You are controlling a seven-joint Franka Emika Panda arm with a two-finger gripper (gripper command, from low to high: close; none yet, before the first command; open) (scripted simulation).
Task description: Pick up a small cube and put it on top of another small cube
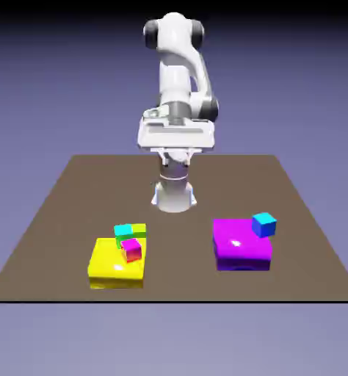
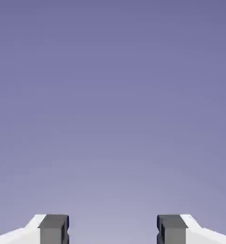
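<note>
The small green cube [image 1: 139, 230] rests at the far edge of a flat yellow block [image 1: 111, 266], towards the exterior view's left. Just in front of it, on the yellow block, sits the small magenta-pink cube [image 1: 132, 250]. My gripper [image 1: 175, 156] hangs high above the table's far side, well away from both cubes. In the hand view the gripper [image 2: 112, 231] is open. Its grey fingertips [image 2: 54, 229] stand wide apart with only the plain backdrop between them, and no cube shows there.
A cyan-topped small cube [image 1: 123, 230] touches the green one on its left. A flat purple-magenta block [image 1: 239, 247] lies towards the exterior view's right, with a blue small cube [image 1: 263, 224] on its far corner. The robot's base [image 1: 174, 195] stands behind both blocks.
</note>
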